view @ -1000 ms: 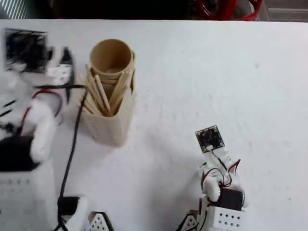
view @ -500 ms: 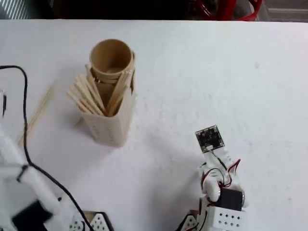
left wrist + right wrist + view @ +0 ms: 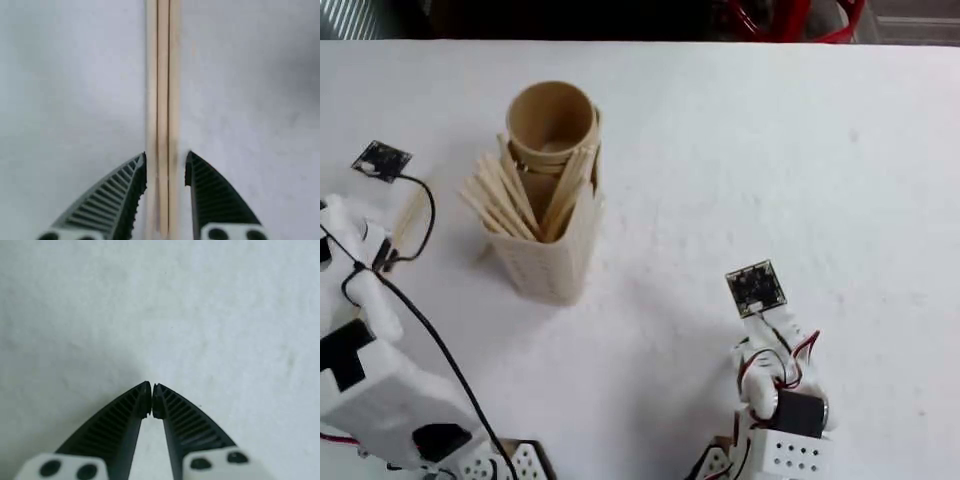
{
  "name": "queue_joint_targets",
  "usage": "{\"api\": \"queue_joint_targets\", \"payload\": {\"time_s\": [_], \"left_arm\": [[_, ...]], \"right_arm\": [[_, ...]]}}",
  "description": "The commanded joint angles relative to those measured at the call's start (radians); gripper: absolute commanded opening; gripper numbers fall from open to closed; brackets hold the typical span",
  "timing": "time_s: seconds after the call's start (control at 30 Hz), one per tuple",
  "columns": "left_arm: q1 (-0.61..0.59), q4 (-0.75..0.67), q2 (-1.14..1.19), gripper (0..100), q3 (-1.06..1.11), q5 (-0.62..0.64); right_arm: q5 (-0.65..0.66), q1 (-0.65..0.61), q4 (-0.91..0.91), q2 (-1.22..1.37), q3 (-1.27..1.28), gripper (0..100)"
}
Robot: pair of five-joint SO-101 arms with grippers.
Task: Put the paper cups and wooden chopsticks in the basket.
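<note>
Okay, the left arm has swung back from the basket and come down over the near left of the table. A second ago it was up beside the basket. Half a second ago it was pulled clear, and I could see a few stray chopsticks lying flat, well apart from the basket on its left. Now I'm right on top of them.

In the left wrist view the loose chopsticks run straight out ahead. The left gripper has its jaws spread to either side of them, so it is straddling rather than pinching. I can see a sliver of table beside one jaw. To me that looks like a pickup lined up and waiting for the squeeze.

The basket hasn't budged. The paper cup stands upright in its far end, and the bundle of chopsticks leans out of the near end, fanned toward the left.

The right gripper is parked over bare table with its tips pressed together and nothing between them. It's in the same spot as a second ago.

My read is that these few stray chopsticks are all that's left outside the basket. The risk is that thin sticks lying flat like this roll or split apart as the jaws close.
</note>
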Motion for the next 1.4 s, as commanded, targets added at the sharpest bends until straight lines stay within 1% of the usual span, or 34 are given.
{"api": "queue_joint_targets", "payload": {"time_s": [0.0, 0.27, 0.53, 0.7, 0.9, 1.03, 1.13, 1.27, 1.37], "left_arm": [[0.031, -0.054, 0.018, 17, -0.011, 0.029], [0.047, -0.064, 0.082, 17, -0.041, 0.038], [0.042, -0.052, 0.282, 17, -0.158, 0.04], [0.048, 0.044, 0.346, 17, -0.229, 0.032], [0.048, 0.198, 0.381, 17, -0.327, 0.031], [0.071, 0.342, 0.406, 16, -0.358, -0.066], [0.093, 0.419, 0.401, 11, -0.359, -0.077], [0.108, 0.445, 0.386, 11, -0.359, -0.054], [0.102, 0.396, 0.371, 11, -0.382, 0.028]], "right_arm": [[0.003, 0.004, -0.016, -0.007, 0.009, 1.9], [0.003, 0.004, -0.016, -0.007, 0.009, 1.9], [0.003, 0.004, -0.016, -0.007, 0.009, 1.9], [0.003, 0.004, -0.016, -0.007, 0.009, 1.9], [0.003, 0.004, -0.016, -0.007, 0.009, 1.9], [0.003, 0.004, -0.016, -0.007, 0.009, 1.9], [0.003, 0.004, -0.016, -0.007, 0.009, 1.9], [0.003, 0.004, -0.016, -0.007, 0.009, 1.9], [0.003, 0.004, -0.016, -0.007, 0.009, 1.9]]}}
